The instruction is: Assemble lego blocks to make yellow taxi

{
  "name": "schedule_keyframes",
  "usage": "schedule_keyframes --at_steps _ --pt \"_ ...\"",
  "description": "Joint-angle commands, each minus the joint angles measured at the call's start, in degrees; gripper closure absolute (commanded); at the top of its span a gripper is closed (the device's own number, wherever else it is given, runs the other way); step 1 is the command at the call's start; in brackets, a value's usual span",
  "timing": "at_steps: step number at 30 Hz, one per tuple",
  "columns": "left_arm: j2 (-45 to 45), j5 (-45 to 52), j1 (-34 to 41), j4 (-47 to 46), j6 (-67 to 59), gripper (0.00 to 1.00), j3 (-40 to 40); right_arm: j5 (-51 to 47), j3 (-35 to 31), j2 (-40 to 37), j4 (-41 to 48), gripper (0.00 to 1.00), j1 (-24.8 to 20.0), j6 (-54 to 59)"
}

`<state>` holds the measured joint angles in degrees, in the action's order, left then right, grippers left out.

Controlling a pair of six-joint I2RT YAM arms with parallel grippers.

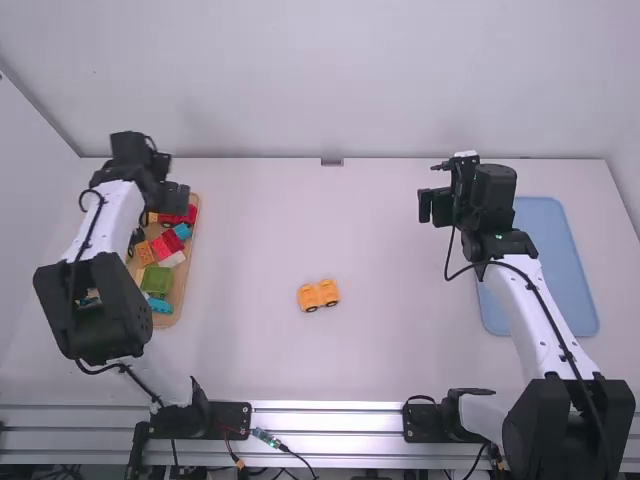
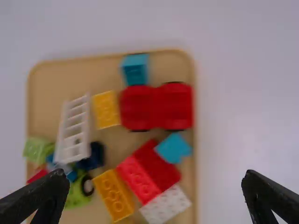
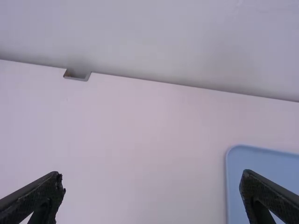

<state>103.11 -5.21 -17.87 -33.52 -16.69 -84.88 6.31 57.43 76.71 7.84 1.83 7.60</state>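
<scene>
My left gripper [image 1: 172, 198] hangs over the far part of the wooden tray [image 1: 190, 286]; in the left wrist view my left gripper [image 2: 154, 193] is wide open with nothing between its fingers. Below it lie a yellow block [image 2: 106, 109] beside a red car base [image 2: 156, 107], and another yellow block [image 2: 114, 195] next to red ones. A yellow-orange car base [image 1: 319, 295] with dark wheels stands alone near the middle of the table. My right gripper [image 1: 434, 205] is over the table's far right; seen from its wrist, the right gripper [image 3: 152, 193] is open and holds nothing.
A blue tray [image 1: 585, 300] lies on the right, partly under the right arm. The wooden tray also holds a white ladder-like piece [image 2: 74, 126], a white block [image 2: 166, 205], green pieces and blue pieces. A small metal bracket [image 1: 332, 162] sits at the table's far edge.
</scene>
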Motion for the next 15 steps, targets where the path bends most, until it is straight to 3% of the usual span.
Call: schedule_keyframes --at_steps 1,9,15 --pt "-1.7 -0.2 -4.9 0.6 8.7 0.01 1.4 0.0 1.9 0.4 -0.2 0.01 0.1 -0.3" --pt "-1.7 -0.2 -12.6 0.4 24.1 0.01 1.8 0.1 1.9 0.4 -0.9 0.01 0.1 -0.3" --pt "-1.7 2.3 -13.3 1.2 23.1 0.01 1.8 0.0 1.9 0.4 -1.5 0.01 0.1 -0.3"
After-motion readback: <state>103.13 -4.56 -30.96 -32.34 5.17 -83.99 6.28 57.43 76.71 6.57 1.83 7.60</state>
